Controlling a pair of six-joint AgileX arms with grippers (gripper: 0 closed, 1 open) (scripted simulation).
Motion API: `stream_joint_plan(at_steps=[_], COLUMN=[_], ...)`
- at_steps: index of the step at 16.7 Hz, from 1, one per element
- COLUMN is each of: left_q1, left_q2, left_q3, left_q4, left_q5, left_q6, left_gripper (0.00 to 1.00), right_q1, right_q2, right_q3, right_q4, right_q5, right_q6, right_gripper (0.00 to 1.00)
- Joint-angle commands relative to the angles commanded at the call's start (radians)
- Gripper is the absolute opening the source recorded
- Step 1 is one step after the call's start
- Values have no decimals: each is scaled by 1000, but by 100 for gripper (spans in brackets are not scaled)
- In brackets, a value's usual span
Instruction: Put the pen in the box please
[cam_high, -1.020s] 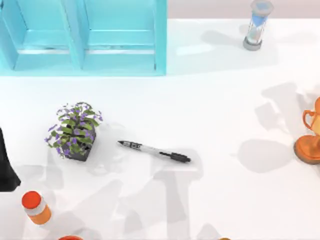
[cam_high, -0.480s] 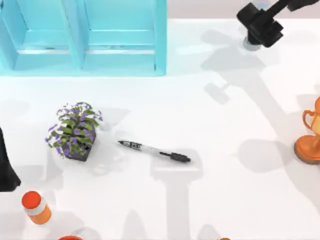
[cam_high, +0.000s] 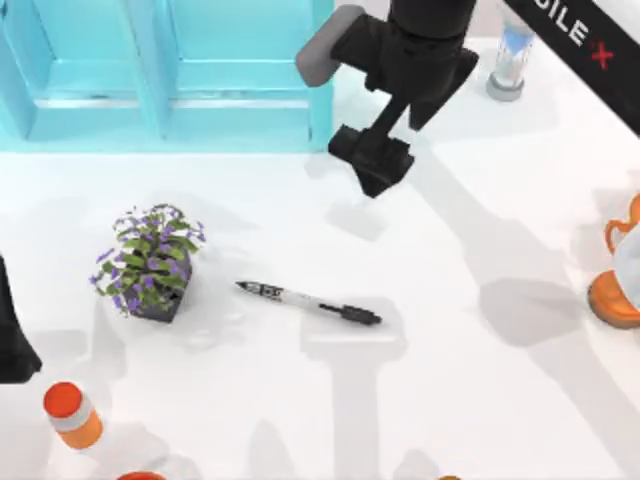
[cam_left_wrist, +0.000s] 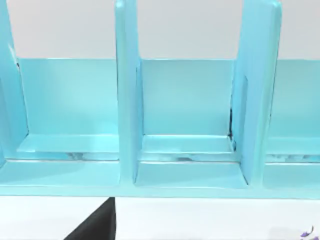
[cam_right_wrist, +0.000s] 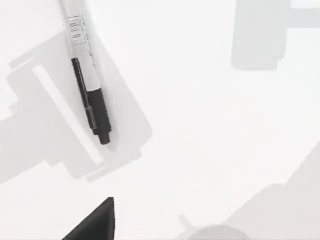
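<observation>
The right pincer (cam_high: 372, 165) hangs above the white worktop (cam_high: 480, 400), just off the near right corner of the large light-turquoise box with thick walls and a central divider (cam_high: 320, 90). Whether its fingers are released or clenched I cannot tell; the dark wrist hides them from above.

The slim white-barrelled ballpoint pen with black print and a black rubbery end (cam_high: 308, 302) lies flat on the worktop, well apart from this pincer, toward the near edge and a little to the left of it. Its long axis runs roughly left to right with a slight slant, pointed tip toward the small potted plant with purple flowers (cam_high: 150, 262), black end toward the right. In the right wrist view the pen (cam_right_wrist: 89, 85) lies free, nothing touching it.

The right arm looks better placed to reach it; the left pincer (cam_high: 12, 330) sits parked at the left edge, farther from the pen.

Both compartments of the box (cam_left_wrist: 190, 165) appear empty, though only part of each floor shows.
</observation>
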Motion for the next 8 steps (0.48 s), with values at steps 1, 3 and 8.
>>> stream_joint_plan(at_steps=[1,3,8], left_q1=[0,0,0], left_q2=[0,0,0], left_q3=[0,0,0], left_q4=[0,0,0], left_q5=[0,0,0], left_q6=[0,0,0], left_gripper=[100,100,100], right_q1=[19,55,116], right_q2=[51,140,284], right_q3=[46,125,244], right_q4=[-24,-65,-122], right_q5=[-11,-32,-73], right_q6=[-12,-33,-68], right_gripper=[100,100,100])
